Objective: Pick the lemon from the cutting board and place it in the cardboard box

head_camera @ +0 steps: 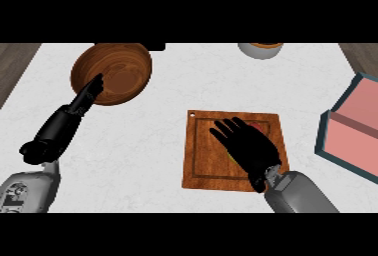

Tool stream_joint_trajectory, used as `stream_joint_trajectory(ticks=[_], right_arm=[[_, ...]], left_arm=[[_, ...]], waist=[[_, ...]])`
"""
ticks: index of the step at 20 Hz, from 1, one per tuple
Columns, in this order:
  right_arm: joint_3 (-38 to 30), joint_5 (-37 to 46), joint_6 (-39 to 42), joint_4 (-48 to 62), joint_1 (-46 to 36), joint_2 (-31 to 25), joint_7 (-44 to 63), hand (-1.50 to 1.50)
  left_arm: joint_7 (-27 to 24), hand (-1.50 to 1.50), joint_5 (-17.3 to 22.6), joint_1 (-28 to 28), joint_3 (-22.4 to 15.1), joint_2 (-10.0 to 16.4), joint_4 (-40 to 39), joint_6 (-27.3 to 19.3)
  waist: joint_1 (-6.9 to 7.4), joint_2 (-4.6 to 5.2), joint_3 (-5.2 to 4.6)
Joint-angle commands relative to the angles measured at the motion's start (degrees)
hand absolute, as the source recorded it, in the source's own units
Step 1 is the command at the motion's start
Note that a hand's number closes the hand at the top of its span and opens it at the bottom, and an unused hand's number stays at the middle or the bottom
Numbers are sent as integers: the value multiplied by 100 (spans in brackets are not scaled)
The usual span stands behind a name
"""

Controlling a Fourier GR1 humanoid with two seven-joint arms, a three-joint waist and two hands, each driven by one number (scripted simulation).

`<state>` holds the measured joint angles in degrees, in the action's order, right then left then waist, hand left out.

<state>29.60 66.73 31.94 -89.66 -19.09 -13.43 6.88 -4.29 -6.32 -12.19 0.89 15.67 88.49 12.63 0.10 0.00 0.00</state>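
A wooden cutting board (207,165) lies at the counter's middle. My right hand (247,145) hovers flat over it, fingers spread and straight, covering most of what sits there. Only a yellow-green sliver of the lemon (232,157) peeks out at the palm's left edge, and a bit of red (260,128) shows by the fingers. The box (323,137), with teal walls and a pink inside, stands at the right edge, apart from the board. My left hand (87,95) rests at the left, fingers straight, its tips over a wooden bowl.
A round wooden bowl (122,70) sits at the back left. A pale cup (261,49) stands at the back edge, right of centre. White counter lies between the board and the box.
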Motion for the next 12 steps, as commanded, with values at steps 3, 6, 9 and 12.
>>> stream_joint_trajectory(ticks=[3, 6, 9, 12], right_arm=[[-293, 386, -252, 416, 31, 20, -288, -150], [-224, 699, -810, 908, 99, 126, -307, -150], [-429, 747, -706, 1033, -3, 287, -397, -150], [-552, 699, -551, 1467, -315, 499, -608, -150]], left_arm=[[167, 0, -184, -73, -6, -185, 45, 7], [29, 0, -129, -178, 97, -160, -188, 119], [282, 0, -90, 20, 152, -176, 326, 177], [-67, 0, -182, -120, 248, -169, -191, 189]], waist=[[-6, -1, 0], [-4, 4, 1], [6, -2, 1], [3, 4, 0]])
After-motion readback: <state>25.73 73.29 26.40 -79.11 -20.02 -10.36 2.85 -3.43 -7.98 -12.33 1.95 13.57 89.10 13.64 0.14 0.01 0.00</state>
